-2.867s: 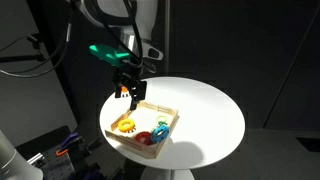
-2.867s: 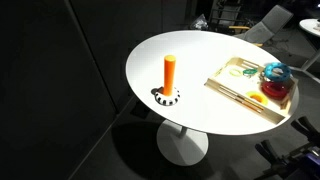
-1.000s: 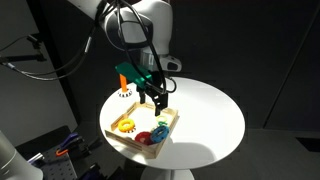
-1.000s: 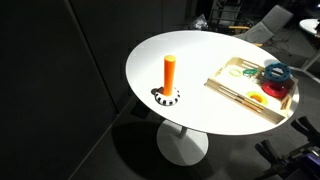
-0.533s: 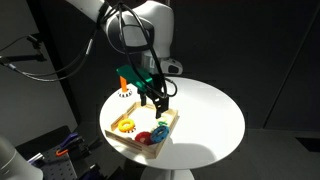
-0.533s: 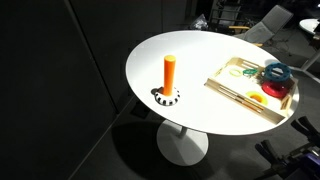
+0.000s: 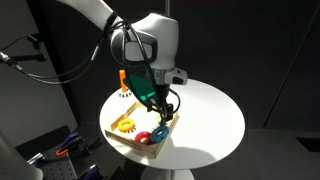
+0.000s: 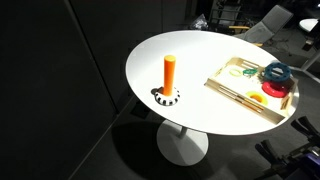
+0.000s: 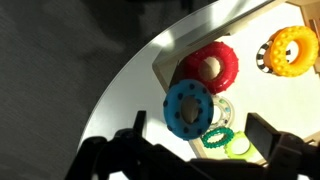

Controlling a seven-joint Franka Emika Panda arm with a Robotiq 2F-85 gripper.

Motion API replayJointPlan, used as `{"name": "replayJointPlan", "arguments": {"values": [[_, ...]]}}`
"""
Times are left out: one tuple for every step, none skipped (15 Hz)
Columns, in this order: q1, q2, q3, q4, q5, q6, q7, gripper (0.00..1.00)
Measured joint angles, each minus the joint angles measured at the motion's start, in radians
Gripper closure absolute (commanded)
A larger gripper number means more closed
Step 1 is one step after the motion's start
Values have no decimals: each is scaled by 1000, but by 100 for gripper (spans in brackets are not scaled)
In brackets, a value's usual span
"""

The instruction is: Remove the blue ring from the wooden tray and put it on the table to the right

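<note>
Claw: the black two-fingered gripper [image 9: 200, 148] points down over the tray, its fingers [image 9: 128, 145] spread wide apart with nothing held between them.
Blue ring: the thick blue ring [image 9: 188, 108] lies inside the tray, just ahead of the open fingers in the wrist view. In an exterior view it sits at the tray's far end [image 8: 275, 72].
Neighbours: a thick red ring [image 9: 210, 67] touches the blue ring's edge. A small green ring [image 9: 218, 137] lies just beside it on the other side, and a yellow ring [image 9: 291, 48] sits further along.
Tray: a shallow rectangular wooden tray [image 7: 128, 141] rests near the table's edge.
Surface: a round white table [image 8: 190, 55] on a single central foot. An upright orange peg [image 8: 170, 72] stands on a black-and-white base [image 8: 168, 97], well apart from the tray.
Room: dark, with a black backdrop [image 8: 60, 60] behind the table. Only the tabletop is brightly lit.
</note>
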Motion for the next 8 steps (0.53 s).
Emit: {"name": "replayJointPlan", "arguments": {"values": [[-3,12,0,0,18,13,-11,0],[-6,24,0,-1,36,29,-25,0],[-9,37,0,-1,53,48,-42,0],[-11,51,1,-2,66,72,-57,0],[-11,66,1,-2,78,97,-72,0],[-11,82,3,-2,87,121,-82,0],[-12,97,6,-2,93,144,-91,0],[-14,113,11,-2,102,165,-98,0]]}}
